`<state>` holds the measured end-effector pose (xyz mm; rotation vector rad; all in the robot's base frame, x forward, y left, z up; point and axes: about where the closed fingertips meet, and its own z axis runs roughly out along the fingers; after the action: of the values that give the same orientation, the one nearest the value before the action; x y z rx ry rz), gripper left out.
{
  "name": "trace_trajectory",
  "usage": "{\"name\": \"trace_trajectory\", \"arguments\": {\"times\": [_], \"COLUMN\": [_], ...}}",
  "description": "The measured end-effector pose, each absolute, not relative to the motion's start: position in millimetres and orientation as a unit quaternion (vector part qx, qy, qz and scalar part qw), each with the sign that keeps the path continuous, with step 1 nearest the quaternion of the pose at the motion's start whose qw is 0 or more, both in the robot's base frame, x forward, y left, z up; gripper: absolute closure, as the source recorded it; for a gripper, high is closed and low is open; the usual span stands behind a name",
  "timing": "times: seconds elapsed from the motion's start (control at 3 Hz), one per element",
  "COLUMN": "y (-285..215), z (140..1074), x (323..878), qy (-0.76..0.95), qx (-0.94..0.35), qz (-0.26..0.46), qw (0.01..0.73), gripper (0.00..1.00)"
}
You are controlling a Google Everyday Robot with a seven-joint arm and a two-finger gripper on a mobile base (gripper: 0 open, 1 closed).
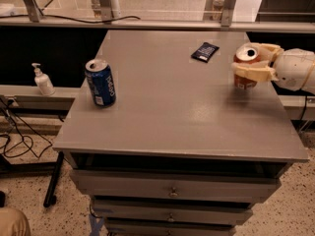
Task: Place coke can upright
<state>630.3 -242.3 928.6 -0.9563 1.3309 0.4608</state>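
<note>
The coke can (244, 81), orange-red with a silver top, is upright at the right side of the grey table top (167, 107), its base at or just above the surface. My gripper (251, 63) reaches in from the right edge and is shut on the can, with cream fingers (253, 74) wrapped around its upper half. The can's script is hidden by the fingers.
A blue Pepsi can (100, 82) stands upright at the table's left side. A small dark packet (204, 52) lies at the back right. A soap dispenser (43, 81) stands on a ledge to the left. Drawers (172, 191) sit below the table top.
</note>
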Motion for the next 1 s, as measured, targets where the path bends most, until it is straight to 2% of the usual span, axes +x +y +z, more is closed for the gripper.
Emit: {"name": "trace_trajectory", "arguments": {"times": [0.67, 1.0], "y": [-242, -246], "z": [931, 928], "x": [646, 651], "qy": [0.638, 0.652], "qx": [-0.37, -0.341], "qz": [0.209, 0.241], "qw": [0.642, 0.633], "gripper": [1.0, 1.0]}}
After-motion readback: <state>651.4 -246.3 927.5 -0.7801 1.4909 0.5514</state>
